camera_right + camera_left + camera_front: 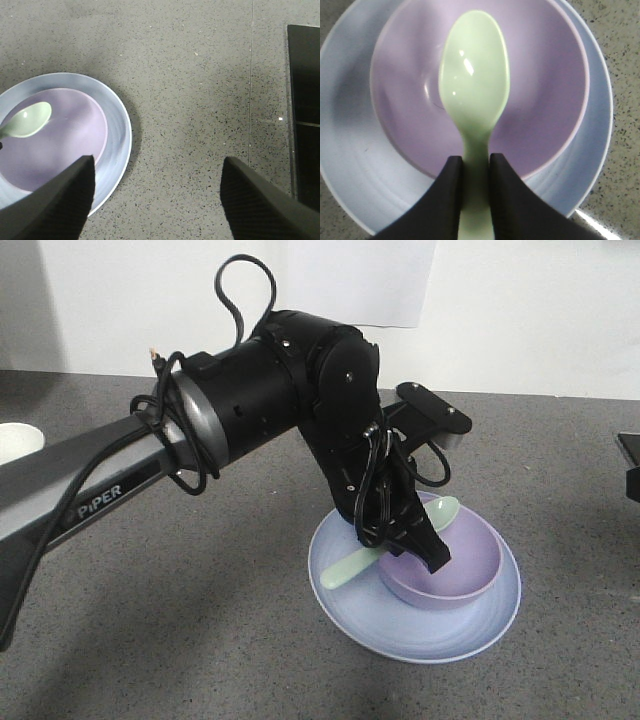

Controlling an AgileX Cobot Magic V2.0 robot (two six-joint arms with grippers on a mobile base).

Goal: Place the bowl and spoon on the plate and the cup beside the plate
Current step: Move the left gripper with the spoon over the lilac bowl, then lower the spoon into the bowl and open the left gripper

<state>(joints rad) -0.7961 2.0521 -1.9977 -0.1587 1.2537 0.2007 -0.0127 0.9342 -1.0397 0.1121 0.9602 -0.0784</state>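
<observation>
The pale blue plate (420, 632) lies on the grey counter with the lilac bowl (462, 575) sitting in it. My left gripper (425, 548) reaches down over the bowl's left rim and is shut on the handle of the mint-green spoon (352, 567). In the left wrist view the spoon (475, 85) points its scoop out over the bowl (545, 100), with the handle pinched by the gripper (476, 161). My right gripper (157, 167) hangs open over bare counter right of the plate (117, 130). A white rim (15, 440) at the left edge may be the cup; its body is hidden.
The left arm's grey link (90, 495) crosses the counter from the left. A black flat panel (304, 115) lies at the right edge of the right wrist view, and a black part (630, 465) shows at the right edge of the front view. A white wall stands behind the counter.
</observation>
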